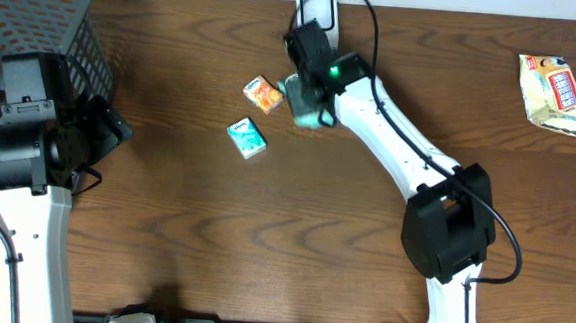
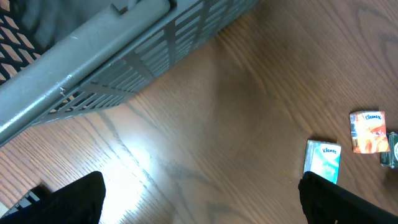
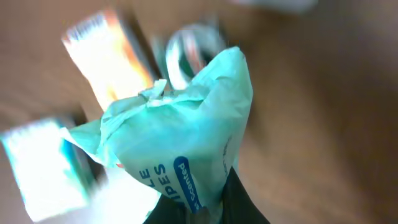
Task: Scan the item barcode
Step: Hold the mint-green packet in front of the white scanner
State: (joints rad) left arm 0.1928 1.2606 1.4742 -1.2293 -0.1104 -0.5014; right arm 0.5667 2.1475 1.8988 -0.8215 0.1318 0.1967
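**Teal wipes pack [image 3: 186, 124] clamped in the right gripper [image 3: 208, 208], just before the scanner [image 1: 318, 7]**

Teal plastic, crumpled and printed with a blue label, fills the right wrist view. The dark fingers pinch the pack's lower edge, their jaws drawn in tight on it. The pack is lifted off the table [image 1: 263, 240] and tilted, its sealed end pointing up and away from the camera. From overhead it sits just on the robot's side of the scanner, a white device with a dark outline at the table's far edge. The right arm stretches toward it from the near right.

Left of the scanner and a little nearer the robot lies an orange tissue pack [image 1: 262, 94], flat on the wood and just beside the held pack. A teal tissue pack [image 1: 247, 138] lies nearer the robot again, close to the orange one but apart from it. Both show as blurs behind the wipes in the right wrist view.

Well right of the scanner, near the table's edge, lies a pale snack bag [image 1: 555, 93] with red and blue print.

Well left of the scanner stands a grey slatted basket [image 1: 77, 8] at the far corner. The frame edge and the left arm hide most of its inside, so I cannot tell what it holds.

Beside the basket on the robot's side is the left gripper [image 2: 199, 186]. Its jaws are spread wide over bare wood and grip nothing.
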